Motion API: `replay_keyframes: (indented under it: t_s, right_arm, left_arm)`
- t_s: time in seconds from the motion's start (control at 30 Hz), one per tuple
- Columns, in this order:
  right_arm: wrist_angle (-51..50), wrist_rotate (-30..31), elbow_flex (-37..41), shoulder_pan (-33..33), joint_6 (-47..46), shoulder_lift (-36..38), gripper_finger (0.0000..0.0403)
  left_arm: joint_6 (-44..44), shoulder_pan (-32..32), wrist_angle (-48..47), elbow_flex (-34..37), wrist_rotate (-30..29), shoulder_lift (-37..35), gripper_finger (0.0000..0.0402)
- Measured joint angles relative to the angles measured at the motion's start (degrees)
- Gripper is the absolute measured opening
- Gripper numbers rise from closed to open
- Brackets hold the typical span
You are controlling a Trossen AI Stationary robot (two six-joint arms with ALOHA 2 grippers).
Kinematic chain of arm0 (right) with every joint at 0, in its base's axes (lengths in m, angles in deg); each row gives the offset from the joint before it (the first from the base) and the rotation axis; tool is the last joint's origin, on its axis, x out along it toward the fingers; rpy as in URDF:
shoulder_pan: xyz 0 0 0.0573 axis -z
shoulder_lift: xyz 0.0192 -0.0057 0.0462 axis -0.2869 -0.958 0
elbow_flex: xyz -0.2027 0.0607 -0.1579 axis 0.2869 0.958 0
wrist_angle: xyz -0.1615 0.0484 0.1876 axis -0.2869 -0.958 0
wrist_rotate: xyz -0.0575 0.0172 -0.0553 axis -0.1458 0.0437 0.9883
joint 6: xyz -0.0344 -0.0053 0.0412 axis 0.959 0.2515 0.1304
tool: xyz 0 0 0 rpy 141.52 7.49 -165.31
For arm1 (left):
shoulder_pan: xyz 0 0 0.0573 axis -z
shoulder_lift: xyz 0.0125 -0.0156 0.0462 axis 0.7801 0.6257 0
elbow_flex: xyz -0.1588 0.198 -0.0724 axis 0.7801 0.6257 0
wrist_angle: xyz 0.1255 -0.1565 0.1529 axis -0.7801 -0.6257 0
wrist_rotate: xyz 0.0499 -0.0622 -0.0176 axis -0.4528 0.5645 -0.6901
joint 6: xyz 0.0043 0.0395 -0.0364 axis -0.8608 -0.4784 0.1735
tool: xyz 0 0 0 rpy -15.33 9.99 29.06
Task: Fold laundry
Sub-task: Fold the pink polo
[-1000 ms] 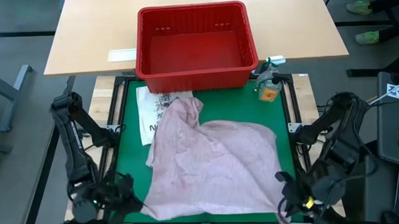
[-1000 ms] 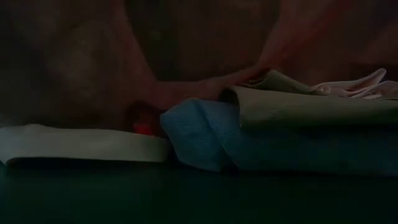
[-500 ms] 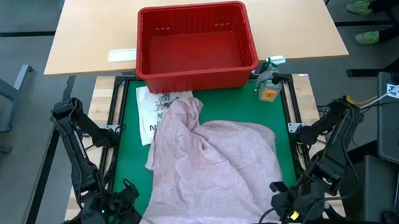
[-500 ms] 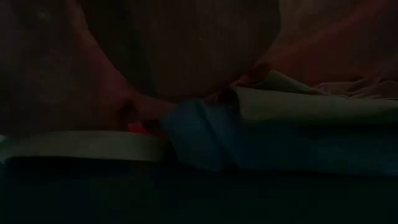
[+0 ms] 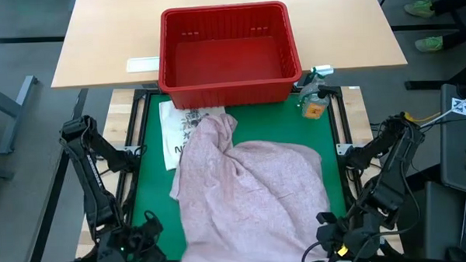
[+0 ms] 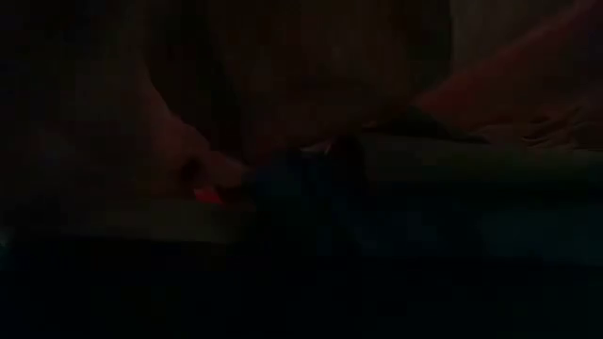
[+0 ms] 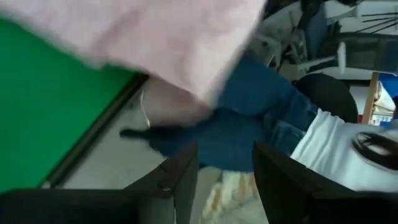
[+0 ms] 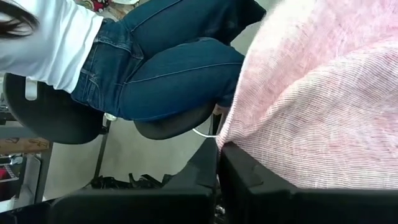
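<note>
shirt hides folded laundry; left gripper jaws spread, right gripper jaws pinching its hem.

Red plastic basket on wooden table, spray bottle beside it, seated person beyond.

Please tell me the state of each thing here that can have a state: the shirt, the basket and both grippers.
shirt: spread crumpled over the green mat, near edge hanging off the table, not folded.
basket: upright, empty.
left gripper: fingers apart, holding nothing, at the near left corner.
right gripper: shut on shirt edge at the near right corner.
</note>
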Motion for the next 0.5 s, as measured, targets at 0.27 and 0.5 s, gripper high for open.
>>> replay_keyframes:
  t_s: [0.27,0.5]
  right_arm:
    - [-2.3,0.0,0.0,0.0,0.0,0.0,0.0082]
    - [-6.8,-1.3,0.0,0.0,0.5,0.4,0.0115]
  left_arm:
    - [4.3,0.0,0.0,0.0,2.5,0.0,0.0156]
    - [-5.8,-3.6,-2.3,0.0,-12.0,0.0,0.0152]
